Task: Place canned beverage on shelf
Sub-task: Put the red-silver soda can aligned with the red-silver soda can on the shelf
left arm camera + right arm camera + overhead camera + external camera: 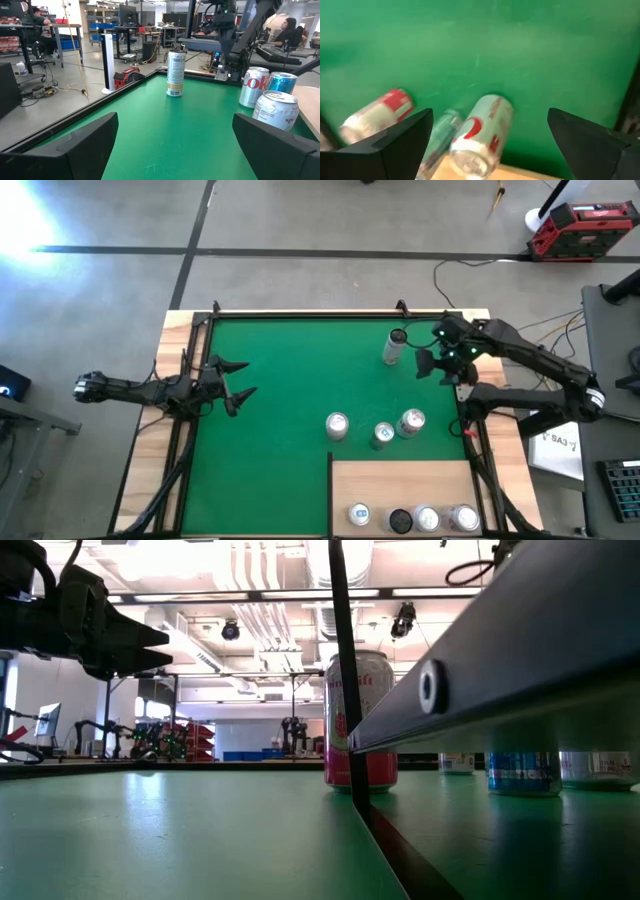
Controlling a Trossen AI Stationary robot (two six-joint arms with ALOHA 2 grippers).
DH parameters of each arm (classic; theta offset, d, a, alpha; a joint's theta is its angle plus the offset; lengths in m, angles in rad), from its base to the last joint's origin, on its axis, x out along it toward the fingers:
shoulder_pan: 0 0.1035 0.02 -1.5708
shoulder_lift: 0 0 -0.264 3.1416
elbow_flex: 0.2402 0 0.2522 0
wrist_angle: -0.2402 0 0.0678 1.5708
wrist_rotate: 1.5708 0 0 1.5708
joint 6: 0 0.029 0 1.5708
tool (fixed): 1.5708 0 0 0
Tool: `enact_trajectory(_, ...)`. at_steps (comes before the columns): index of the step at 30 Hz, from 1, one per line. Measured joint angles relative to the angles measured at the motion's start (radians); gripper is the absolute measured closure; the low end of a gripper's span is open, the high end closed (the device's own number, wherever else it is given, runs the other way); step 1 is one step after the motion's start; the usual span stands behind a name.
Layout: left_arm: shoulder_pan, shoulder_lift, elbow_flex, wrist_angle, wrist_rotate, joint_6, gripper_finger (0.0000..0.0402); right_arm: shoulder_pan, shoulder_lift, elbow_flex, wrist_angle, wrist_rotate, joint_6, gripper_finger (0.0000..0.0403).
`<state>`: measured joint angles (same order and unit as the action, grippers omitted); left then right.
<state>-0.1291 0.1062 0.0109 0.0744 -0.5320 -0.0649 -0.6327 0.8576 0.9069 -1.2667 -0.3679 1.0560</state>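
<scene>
The bench (pixel 150 470) fills the middle of the high view, its green mat (pixel 290 380) covering most of it. The shelf (pixel 400 478), a pale wood panel, lies in the lower right part of the mat and carries four cans along its lower edge (pixel 412 519). The left arm lies along the left side of the frame, its left gripper (pixel 238 380) just over the mat's left edge with fingers spread apart and nothing between them. The right arm reaches in from the right side, its right gripper (pixel 424 364) in the upper right of the mat, fingers apart and empty, just beside a tall slim can (pixel 394 346) that stands upright. Three more cans stand on the mat just above the shelf: a red and silver can (pixel 337 425) at the left, a blue can (pixel 383 434) in the middle, and a silver can with red marking (pixel 411 422) at the right, the last two close together.
</scene>
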Motion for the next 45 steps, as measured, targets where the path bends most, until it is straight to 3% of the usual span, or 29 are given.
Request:
enact_trajectory(11, 0.000, 0.000, 0.000, 0.000, 0.000, 0.000, 0.0024, 0.020, -0.023, -0.057, 0.011, -0.019, 0.051, 0.0019)
enact_trajectory(17, 0.000, 0.000, 0.000, 0.000, 0.000, 0.000, 0.0024, 0.060, 0.019, -0.058, 0.056, -0.085, -0.031, 0.0019)
enact_trajectory(27, 0.000, 0.000, 0.000, 0.000, 0.000, 0.000, 0.0024, 0.217, 0.169, 0.045, 0.065, -0.077, -0.041, 0.0019)
enact_trajectory(31, 0.000, 0.000, 0.000, 0.000, 0.000, 0.000, 0.0024, 0.273, 0.234, 0.101, 0.027, -0.076, 0.043, 0.0019)
enact_trajectory(40, 0.000, 0.000, 0.000, 0.000, 0.000, 0.000, 0.0024, 0.426, 0.315, 0.256, -0.050, 0.152, 0.199, 0.0019)
enact_trajectory(45, 0.000, 0.000, 0.000, 0.000, 0.000, 0.000, 0.0024, 0.531, 0.344, 0.304, -0.139, 0.159, 0.397, 0.0019)
